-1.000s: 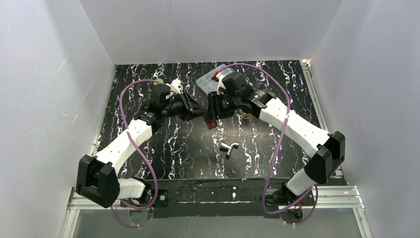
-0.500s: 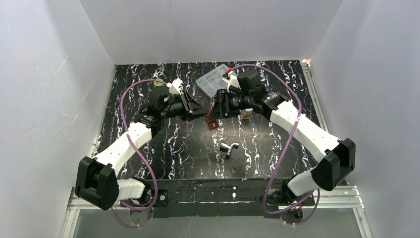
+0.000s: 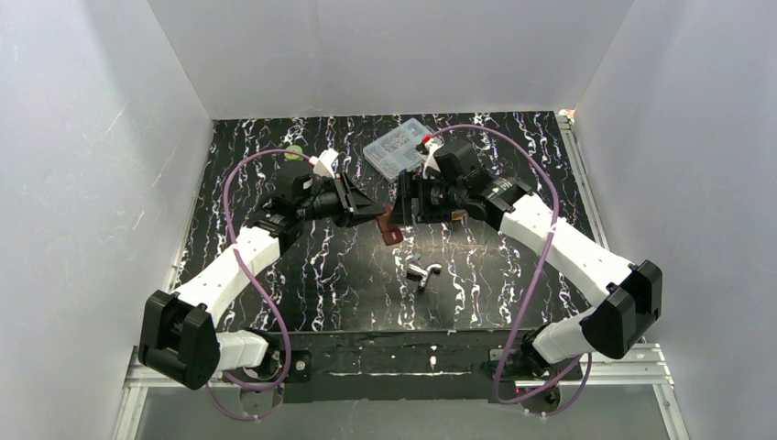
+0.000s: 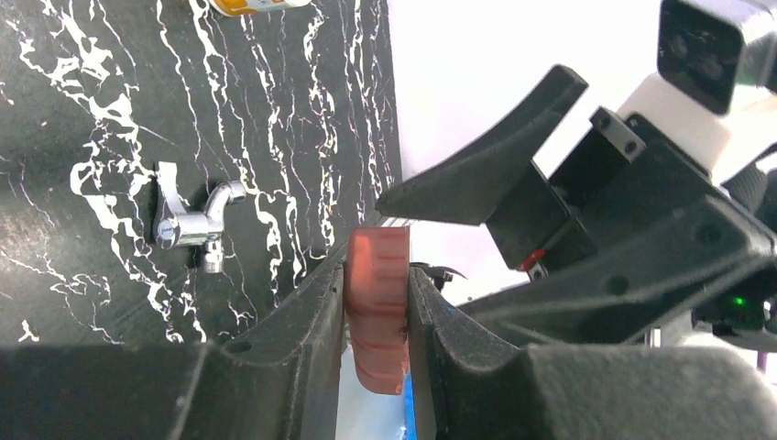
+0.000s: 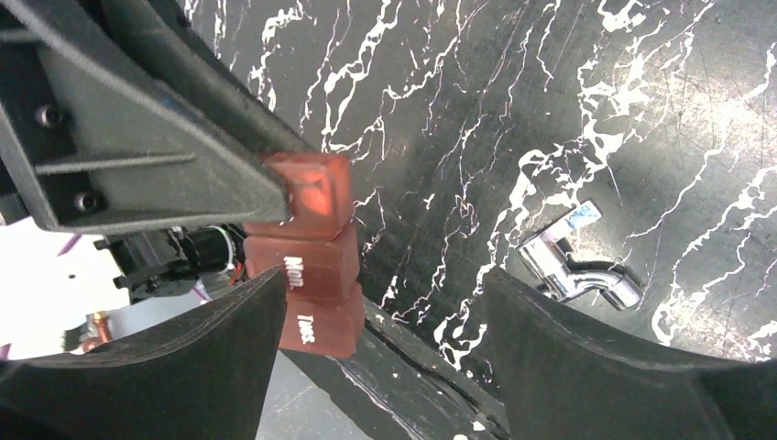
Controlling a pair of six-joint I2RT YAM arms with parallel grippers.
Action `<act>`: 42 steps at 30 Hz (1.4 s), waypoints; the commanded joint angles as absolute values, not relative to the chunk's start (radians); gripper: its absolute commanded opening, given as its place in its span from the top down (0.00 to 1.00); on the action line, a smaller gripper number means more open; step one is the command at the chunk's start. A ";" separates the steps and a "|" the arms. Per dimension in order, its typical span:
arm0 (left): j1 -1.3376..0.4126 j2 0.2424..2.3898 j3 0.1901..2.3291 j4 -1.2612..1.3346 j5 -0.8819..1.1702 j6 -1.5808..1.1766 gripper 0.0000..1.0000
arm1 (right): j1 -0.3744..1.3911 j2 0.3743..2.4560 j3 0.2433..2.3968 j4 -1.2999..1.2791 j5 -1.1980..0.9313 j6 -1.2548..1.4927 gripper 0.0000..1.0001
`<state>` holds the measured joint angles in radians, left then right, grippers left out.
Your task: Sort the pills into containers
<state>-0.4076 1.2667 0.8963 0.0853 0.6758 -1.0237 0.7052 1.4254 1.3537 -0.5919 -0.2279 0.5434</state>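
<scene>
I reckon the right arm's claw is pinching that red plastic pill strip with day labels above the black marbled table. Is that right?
No: the left gripper pinches the red plastic pill strip with day labels above the black marbled table, as the left wrist view shows; the right gripper stands open.

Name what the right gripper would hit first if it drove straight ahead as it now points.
Most likely the red pill organizer, clamped in the left gripper, close before the right gripper's open jaws; depth is uncertain.
</scene>
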 commanded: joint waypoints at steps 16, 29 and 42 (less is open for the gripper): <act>-0.399 1.262 0.938 -0.053 0.670 -0.989 1.00 | 0.940 1.558 1.618 -0.794 0.207 0.454 0.07; -0.399 1.267 0.938 -0.044 0.680 -0.990 1.00 | 0.951 1.564 1.624 -0.837 0.313 0.440 0.13; -0.393 1.254 0.925 -0.066 0.689 -0.957 1.00 | 0.901 1.476 1.575 -0.816 0.259 0.458 0.27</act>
